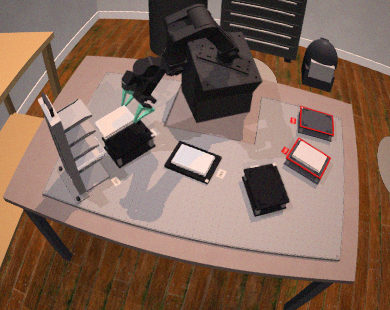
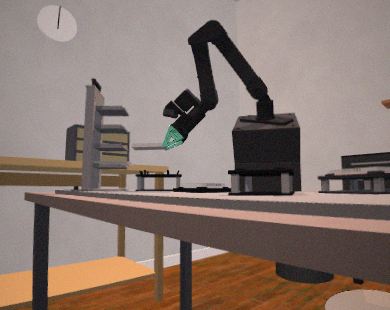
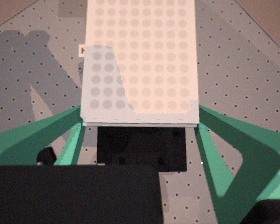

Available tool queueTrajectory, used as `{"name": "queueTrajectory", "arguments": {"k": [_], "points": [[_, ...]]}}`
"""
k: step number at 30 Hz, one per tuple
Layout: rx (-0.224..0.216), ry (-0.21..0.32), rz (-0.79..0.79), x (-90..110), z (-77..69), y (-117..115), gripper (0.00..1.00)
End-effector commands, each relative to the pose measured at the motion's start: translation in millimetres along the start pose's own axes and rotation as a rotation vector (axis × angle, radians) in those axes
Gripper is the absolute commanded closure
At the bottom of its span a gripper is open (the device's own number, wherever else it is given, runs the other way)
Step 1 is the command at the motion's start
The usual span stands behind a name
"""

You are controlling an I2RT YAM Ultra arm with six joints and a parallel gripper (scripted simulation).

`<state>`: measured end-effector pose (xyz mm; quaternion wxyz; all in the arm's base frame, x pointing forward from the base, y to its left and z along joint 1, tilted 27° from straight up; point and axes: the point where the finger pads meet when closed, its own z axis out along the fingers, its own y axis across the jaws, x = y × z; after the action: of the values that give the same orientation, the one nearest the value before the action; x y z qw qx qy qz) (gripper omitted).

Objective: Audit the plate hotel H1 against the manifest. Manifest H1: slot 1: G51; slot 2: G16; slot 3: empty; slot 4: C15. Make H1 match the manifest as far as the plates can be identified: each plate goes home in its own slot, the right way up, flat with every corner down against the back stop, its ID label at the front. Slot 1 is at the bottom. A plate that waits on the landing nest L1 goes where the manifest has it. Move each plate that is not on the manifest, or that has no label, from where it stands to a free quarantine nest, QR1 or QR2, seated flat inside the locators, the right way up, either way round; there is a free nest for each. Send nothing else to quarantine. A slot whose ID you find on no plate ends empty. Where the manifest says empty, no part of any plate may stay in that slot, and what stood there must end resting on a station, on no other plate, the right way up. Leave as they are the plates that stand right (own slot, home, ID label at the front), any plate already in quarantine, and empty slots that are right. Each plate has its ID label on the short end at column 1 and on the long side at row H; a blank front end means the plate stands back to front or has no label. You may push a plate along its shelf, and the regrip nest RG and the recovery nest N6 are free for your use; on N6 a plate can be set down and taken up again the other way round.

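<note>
My gripper [image 1: 133, 106] [image 2: 172, 140] [image 3: 139, 111] is shut on the short end of a white well plate [image 1: 115, 121] [image 2: 148, 146] [image 3: 139, 60]. It holds the plate level in the air, wells up, just right of the plate hotel H1 [image 1: 64, 135] [image 2: 91, 135] and above a black raised nest [image 1: 131, 145] [image 3: 142, 147]. The end of the plate nearest the wrist camera looks blank. The hotel's shelves show as bare grey ledges; I cannot read any labels.
A second white plate [image 1: 191, 159] lies in a flat black nest mid-table. A black raised nest [image 1: 265, 189] stands to its right. Two red-framed quarantine nests are at the far right: one is empty, one holds a white plate [image 1: 309, 156]. The arm's base box [image 1: 219, 85] is behind.
</note>
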<state>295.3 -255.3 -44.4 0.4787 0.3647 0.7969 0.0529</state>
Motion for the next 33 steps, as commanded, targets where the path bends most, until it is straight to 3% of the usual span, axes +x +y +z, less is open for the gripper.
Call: {"name": "queueTrajectory", "arguments": {"k": [1,33], "points": [[0.002,-0.037,-0.014,-10.9,-2.0,-1.7,0.14],[0.002,-0.036,-0.014,11.4,-22.5,-2.0,0.14]]}}
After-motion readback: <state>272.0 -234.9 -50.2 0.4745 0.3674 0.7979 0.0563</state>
